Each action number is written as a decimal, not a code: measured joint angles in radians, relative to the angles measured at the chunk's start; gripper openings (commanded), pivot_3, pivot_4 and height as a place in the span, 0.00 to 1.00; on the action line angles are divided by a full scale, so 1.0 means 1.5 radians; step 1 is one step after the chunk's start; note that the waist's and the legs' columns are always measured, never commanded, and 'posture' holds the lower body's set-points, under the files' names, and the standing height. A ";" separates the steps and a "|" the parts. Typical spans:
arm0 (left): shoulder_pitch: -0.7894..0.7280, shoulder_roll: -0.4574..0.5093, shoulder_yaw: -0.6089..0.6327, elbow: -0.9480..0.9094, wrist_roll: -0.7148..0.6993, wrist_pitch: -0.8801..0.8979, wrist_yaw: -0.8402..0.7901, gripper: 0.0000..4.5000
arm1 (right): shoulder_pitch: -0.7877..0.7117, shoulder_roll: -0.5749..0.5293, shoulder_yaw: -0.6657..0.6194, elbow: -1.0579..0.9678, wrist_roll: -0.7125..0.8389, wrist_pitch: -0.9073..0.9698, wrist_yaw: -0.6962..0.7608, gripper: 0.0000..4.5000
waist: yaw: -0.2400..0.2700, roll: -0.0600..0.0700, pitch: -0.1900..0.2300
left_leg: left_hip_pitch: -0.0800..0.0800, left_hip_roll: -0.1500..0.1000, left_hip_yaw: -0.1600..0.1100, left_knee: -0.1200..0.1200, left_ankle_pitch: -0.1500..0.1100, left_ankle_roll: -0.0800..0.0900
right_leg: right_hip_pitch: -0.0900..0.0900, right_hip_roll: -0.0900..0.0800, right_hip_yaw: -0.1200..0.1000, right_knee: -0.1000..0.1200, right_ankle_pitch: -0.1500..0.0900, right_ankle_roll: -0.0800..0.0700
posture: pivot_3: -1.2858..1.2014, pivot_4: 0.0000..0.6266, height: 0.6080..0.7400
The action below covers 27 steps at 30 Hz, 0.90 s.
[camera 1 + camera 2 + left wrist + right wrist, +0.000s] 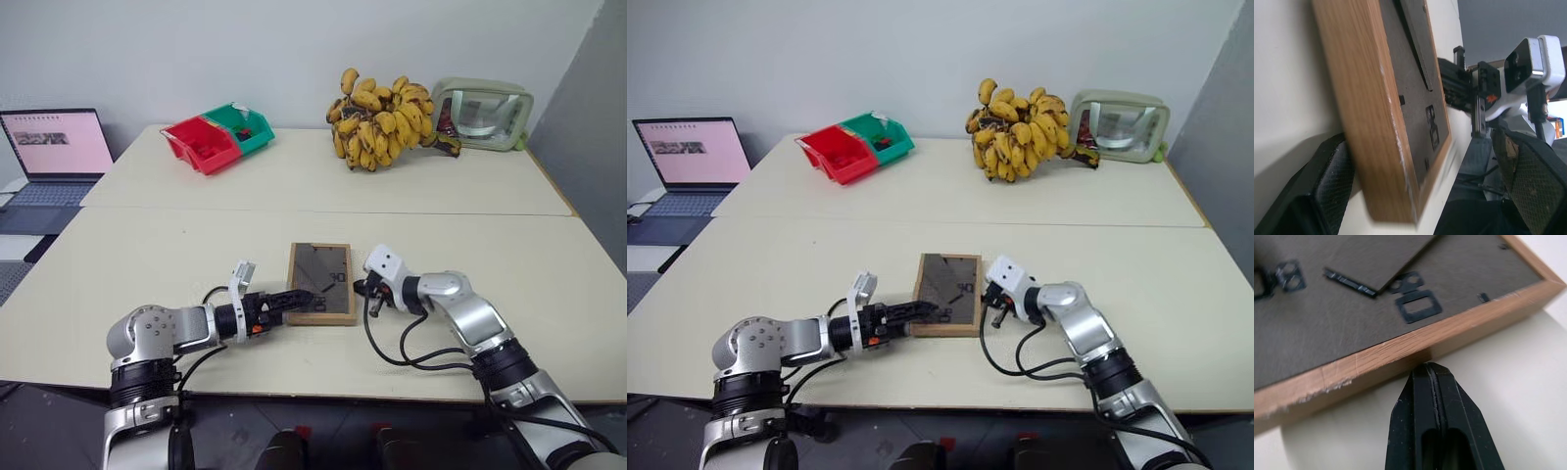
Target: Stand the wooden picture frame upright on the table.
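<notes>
small light-wood rectangular picture frame [321, 283] face-down, lower centre of cream tabletop [147, 255] | left gripper [294, 301] jaws apart astride its near-left edge | right gripper [1439, 382] jaws together, against opposite edge | likely light, stiff, glass-fronted; hold wooden rim

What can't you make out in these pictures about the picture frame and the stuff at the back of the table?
- Wooden picture frame: lies back up, so its front is hidden against the table.
- Laptop: cut off by the left eye view's edge.
- Red bin and green bin: contents too small to identify.
</notes>
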 measured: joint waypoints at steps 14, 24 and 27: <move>-0.004 0.001 -0.026 0.025 0.014 -0.031 -0.004 0.58 | -0.005 -0.010 -0.001 0.006 -0.005 -0.010 -0.007 0.00 | -0.002 0.000 0.000 | -0.001 0.000 0.000 -0.001 0.000 0.000 | -0.001 -0.001 0.000 -0.002 0.000 0.000 | 0.52 0.24 1.00; -0.030 -0.037 -0.001 0.039 0.002 -0.029 0.018 0.29 | -0.008 -0.049 -0.010 0.005 0.006 -0.010 0.014 0.00 | 0.001 -0.001 0.000 | -0.004 -0.001 -0.001 -0.001 0.000 0.000 | -0.001 -0.001 -0.001 -0.005 0.001 0.001 | 0.52 0.24 1.00; -0.045 -0.050 0.008 0.035 0.001 -0.017 0.041 0.29 | -0.016 -0.103 -0.034 0.008 0.023 0.005 0.051 0.00 | 0.001 -0.002 0.001 | -0.005 -0.001 -0.001 -0.001 0.000 0.000 | -0.002 -0.002 -0.001 -0.005 0.001 0.001 | 0.52 0.24 1.00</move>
